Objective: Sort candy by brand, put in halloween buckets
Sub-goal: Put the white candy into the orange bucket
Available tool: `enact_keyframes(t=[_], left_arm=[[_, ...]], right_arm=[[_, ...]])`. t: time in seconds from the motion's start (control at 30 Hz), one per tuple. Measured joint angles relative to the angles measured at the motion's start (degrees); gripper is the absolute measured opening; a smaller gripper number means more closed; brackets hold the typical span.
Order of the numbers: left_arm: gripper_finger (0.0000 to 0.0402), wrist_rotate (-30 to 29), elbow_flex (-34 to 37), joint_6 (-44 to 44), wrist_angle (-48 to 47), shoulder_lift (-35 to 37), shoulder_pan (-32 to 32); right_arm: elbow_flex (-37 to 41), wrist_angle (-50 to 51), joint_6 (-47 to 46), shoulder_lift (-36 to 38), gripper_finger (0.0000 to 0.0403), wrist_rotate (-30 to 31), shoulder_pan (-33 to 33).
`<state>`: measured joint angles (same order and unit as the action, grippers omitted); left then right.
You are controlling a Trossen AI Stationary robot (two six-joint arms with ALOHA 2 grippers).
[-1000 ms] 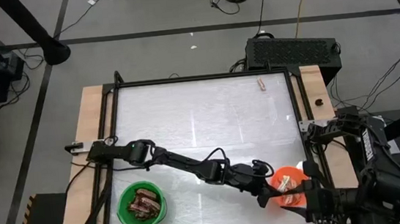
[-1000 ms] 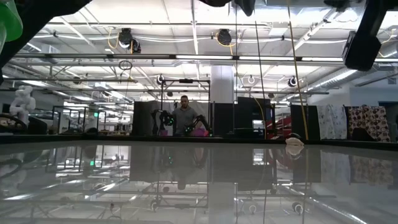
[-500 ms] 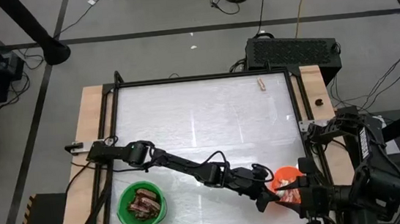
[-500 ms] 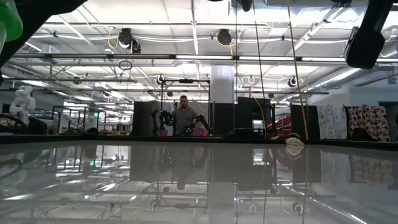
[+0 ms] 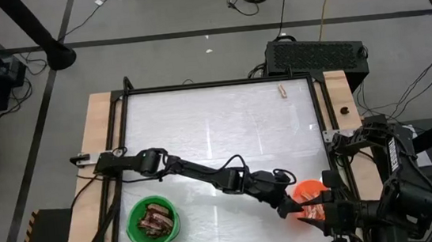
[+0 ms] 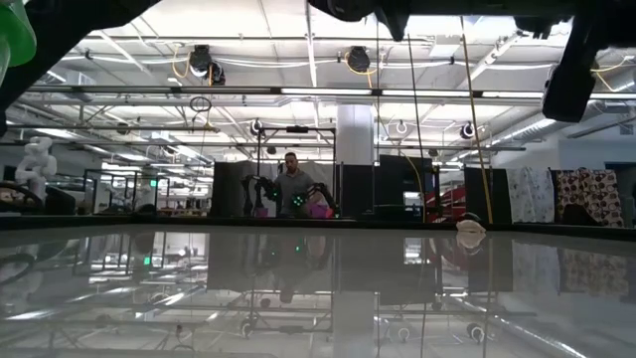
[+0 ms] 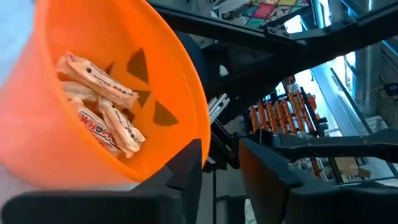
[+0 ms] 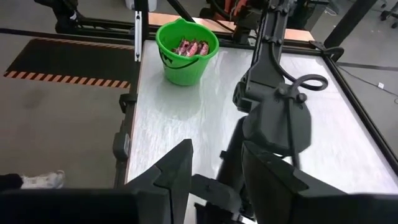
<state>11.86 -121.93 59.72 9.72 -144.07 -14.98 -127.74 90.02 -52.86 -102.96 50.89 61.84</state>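
The orange bucket [image 5: 312, 191] stands at the table's near right and holds pale tan candy [image 7: 99, 106]. The green bucket [image 5: 152, 222] stands at the near left and holds reddish-brown candy [image 8: 188, 46]. One pale candy [image 5: 283, 91] lies alone near the far edge. My left gripper [image 7: 221, 168] reaches across the table to the orange bucket's left rim. Its fingers are open and nothing is between them. My right gripper [image 8: 216, 168] hovers open, above and just right of the orange bucket, and holds nothing. My left gripper has one finger [image 7: 186, 165] right beside the orange bucket's rim [image 7: 198, 134], outside the wall. I cannot tell whether the finger touches the rim.
A black frame [image 5: 220, 84] borders the white tabletop, with wooden strips at the left and right. The left arm [image 5: 205, 174] stretches slantwise over the table's near half. The middle and far parts hold only the lone candy.
My left gripper has shifted a little toward the table's far edge, staying at the orange bucket's left side. Both buckets and the lone candy have kept their places.
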Motion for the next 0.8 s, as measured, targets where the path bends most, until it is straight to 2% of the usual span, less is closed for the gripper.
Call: enact_keyframes(t=[0.07,0.27,0.37,0.47,0.6,0.8], left_arm=[[0.0121,0.99,0.00,-0.14,0.02,0.00,0.63],[0.0123,10.94,0.06,-0.19,-0.72,1.60,3.88],[0.0117,11.79,0.07,-4.32,-5.88,3.92,5.13],[0.0111,11.84,0.07,-12.24,-16.79,7.06,6.48],[0.0103,9.74,0.07,-26.24,-36.40,12.04,8.50],[0.0102,-0.95,0.07,-47.04,-64.11,19.69,11.56]], right_arm=[[0.00,0.00,-0.39,0.01,0.0132,-0.04,0.01],[0.04,-0.02,-0.29,0.82,0.0132,-0.33,-1.70],[0.04,-0.02,0.84,2.13,0.0132,-0.31,-4.85],[0.04,-0.02,4.15,3.97,0.0132,-0.26,-8.86],[0.04,-0.02,10.45,7.72,0.0132,-0.29,-16.68],[0.04,0.00,20.05,14.37,0.0132,-0.91,-35.87]])
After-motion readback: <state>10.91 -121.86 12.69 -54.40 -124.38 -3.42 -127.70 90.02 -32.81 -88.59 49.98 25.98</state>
